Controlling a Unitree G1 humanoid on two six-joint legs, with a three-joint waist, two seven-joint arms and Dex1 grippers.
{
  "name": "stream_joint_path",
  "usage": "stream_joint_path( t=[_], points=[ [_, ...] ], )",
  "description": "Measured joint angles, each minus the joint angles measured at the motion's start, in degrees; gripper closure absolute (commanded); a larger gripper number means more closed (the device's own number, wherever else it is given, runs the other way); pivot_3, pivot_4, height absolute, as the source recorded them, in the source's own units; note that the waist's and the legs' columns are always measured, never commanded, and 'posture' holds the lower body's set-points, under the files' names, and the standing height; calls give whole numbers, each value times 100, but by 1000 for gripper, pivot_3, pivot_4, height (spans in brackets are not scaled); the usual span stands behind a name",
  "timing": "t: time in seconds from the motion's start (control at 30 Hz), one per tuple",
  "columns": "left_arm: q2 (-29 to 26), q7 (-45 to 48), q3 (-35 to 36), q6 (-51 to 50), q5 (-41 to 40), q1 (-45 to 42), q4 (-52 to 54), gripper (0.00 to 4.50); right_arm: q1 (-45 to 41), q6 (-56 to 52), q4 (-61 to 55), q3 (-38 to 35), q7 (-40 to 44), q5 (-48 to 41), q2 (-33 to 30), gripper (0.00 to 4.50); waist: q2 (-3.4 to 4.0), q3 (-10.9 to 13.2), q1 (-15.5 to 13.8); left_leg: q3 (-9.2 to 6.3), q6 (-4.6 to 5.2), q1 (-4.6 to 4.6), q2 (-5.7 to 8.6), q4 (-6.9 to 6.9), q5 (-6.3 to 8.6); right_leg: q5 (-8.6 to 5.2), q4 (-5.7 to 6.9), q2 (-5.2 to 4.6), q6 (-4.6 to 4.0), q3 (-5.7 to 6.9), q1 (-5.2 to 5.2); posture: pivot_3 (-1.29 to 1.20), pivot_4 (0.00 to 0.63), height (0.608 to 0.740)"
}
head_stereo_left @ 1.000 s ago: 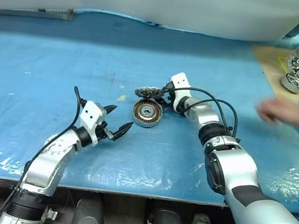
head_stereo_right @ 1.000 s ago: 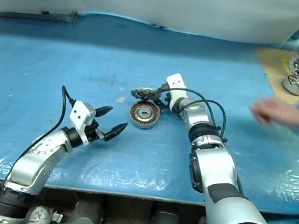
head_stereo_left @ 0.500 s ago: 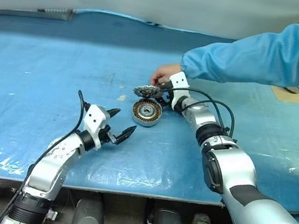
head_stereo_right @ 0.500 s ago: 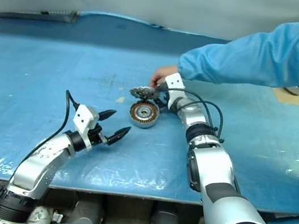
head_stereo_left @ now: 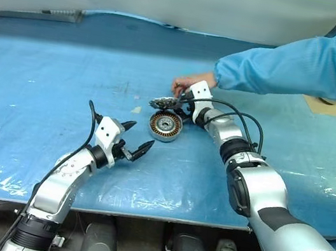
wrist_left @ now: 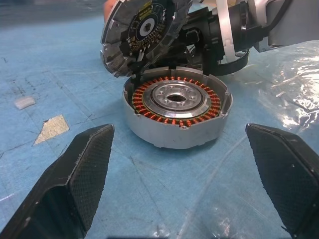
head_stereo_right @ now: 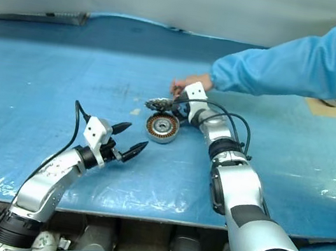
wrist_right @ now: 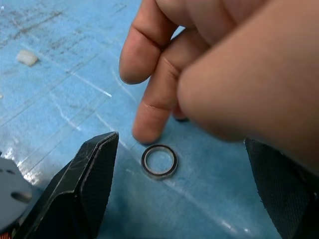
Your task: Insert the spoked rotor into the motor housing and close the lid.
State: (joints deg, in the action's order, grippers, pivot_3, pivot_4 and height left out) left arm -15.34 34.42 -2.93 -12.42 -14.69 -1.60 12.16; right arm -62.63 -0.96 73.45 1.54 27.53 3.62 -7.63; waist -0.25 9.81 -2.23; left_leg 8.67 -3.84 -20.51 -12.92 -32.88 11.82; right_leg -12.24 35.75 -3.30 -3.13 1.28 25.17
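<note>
Left wrist view: motor housing [wrist_left: 177, 117], silver cup with copper windings, rests on blue counter [wrist_left: 60, 74]; toothed lid [wrist_left: 142, 32] raised at 11 o'clock. Both left gripper [head_stereo_left: 133, 139] and right gripper [wrist_right: 179, 194] spread apart, empty.

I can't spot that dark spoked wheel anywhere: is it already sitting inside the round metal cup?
No: the cup stands open with its lid tipped up, showing only copper windings around a bare grey centre.

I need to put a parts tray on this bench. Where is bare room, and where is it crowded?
Bare blue sheet lies left of the motor housing, beyond the open left gripper. It is crowded behind the housing: raised lid, open right gripper, a person's hand and a thin ring.
</note>
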Motion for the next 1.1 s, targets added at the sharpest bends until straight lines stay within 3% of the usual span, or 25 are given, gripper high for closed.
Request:
stream_joint_path(
  t=[0.67, 1.1],
  points=[
    [29, -23, -113, -1, 0, -54, -20, 0, -12, -479, -144, 106, 125, 122, -85, 201, 6, -3, -11, 2, -8, 19, 1, -3, 6, 1, 3, -1, -2, -2, -14, 0, 150, 740],
    [100, -20, -160, -2, 0, -225, -146, 0, -239, -1607, -556, 397, 505, 320, -471, 201, 6, -3, -33, 2, -17, 15, 1, -6, 10, 1, 2, -1, -2, -2, -13, 0, 150, 740]
  ],
)
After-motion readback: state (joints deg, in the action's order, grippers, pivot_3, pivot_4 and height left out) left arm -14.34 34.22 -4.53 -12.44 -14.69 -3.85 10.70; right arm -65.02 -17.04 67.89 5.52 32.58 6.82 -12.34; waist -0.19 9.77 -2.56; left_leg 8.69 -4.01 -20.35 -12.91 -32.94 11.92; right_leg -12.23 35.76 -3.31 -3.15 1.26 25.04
